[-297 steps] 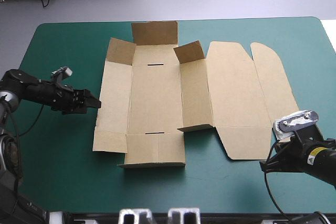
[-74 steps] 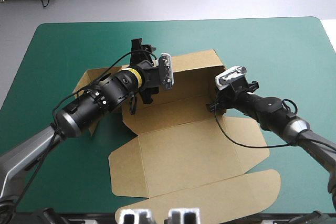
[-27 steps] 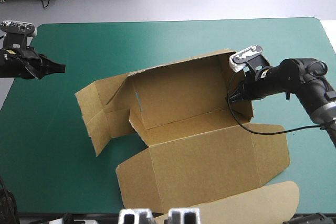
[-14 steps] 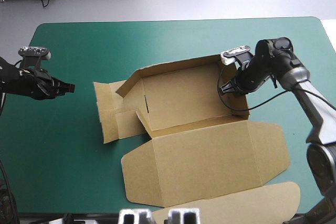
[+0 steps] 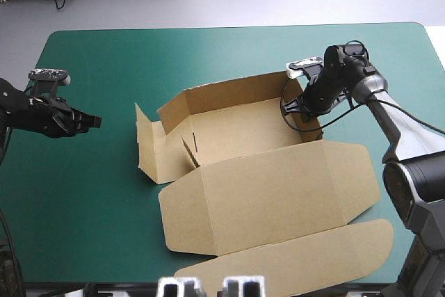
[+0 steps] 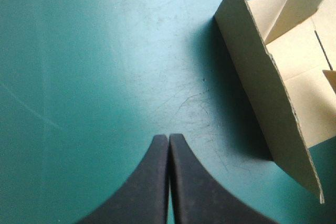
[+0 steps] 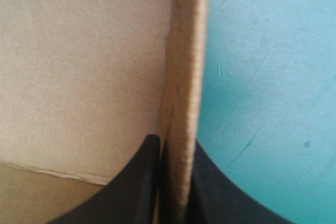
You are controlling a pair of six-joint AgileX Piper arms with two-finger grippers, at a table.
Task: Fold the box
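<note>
- Rotated since earlier, the box point(image 5: 271, 193) has its end wall clamped between the right gripper point(image 7: 173, 142) fingers.
- Left gripper point(image 6: 169, 137), fingers together, holds nothing; the box sits beside them.
- Board looks light and stiff, and its wall edges seem the best hold.

Box point(image 5: 264, 193): brown board, plain throughout; its cut edges showed paler, with a fine corrugated ripple; a thin dark slot point(image 6: 316, 41) marked the floor panel.
Table cover point(image 5: 104, 60): teal-green, one even colour, crossed by faint pale scratches in the left wrist view.
Left gripper point(image 6: 168, 137): was plain black.
Right gripper point(image 7: 173, 142): was the same plain black.
</note>
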